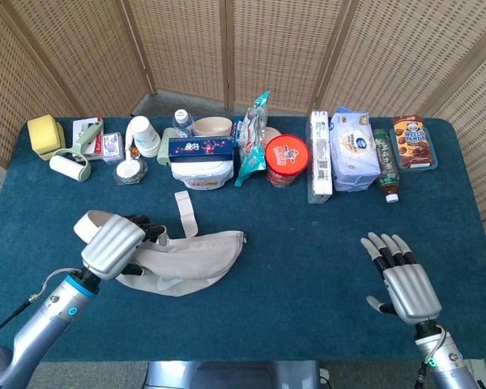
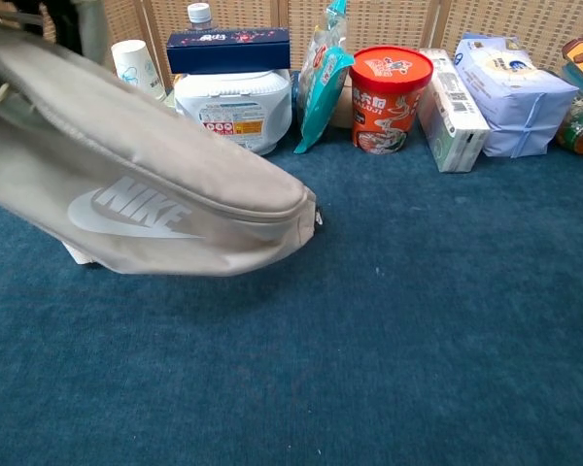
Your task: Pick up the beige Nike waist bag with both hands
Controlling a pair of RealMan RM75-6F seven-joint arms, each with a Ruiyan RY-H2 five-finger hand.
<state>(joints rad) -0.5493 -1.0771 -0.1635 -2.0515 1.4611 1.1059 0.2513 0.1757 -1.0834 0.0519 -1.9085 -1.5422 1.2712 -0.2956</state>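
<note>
Gripping the bag (image 1: 190, 258) at its left end, the left hand (image 1: 113, 247) has its fingers curled around the fabric near the strap. Bag: beige, Nike logo on its side in the chest view (image 2: 146, 184); long axis roughly left to right across the table (image 1: 308, 235), its free tapered end pointing toward the table's middle. In the chest view the held end sits higher, so the bag tilts down to the right; whether the low end touches the cloth cannot be told. A strap (image 1: 184, 212) trails from it toward the back row. Right hand (image 1: 403, 282): over the table's right front, well apart from the bag, fingers spread and holding nothing. Back row: red cup (image 1: 287, 160), white tub (image 1: 201, 172), paper cups (image 1: 144, 134), wipes pack (image 1: 354, 149).
</note>
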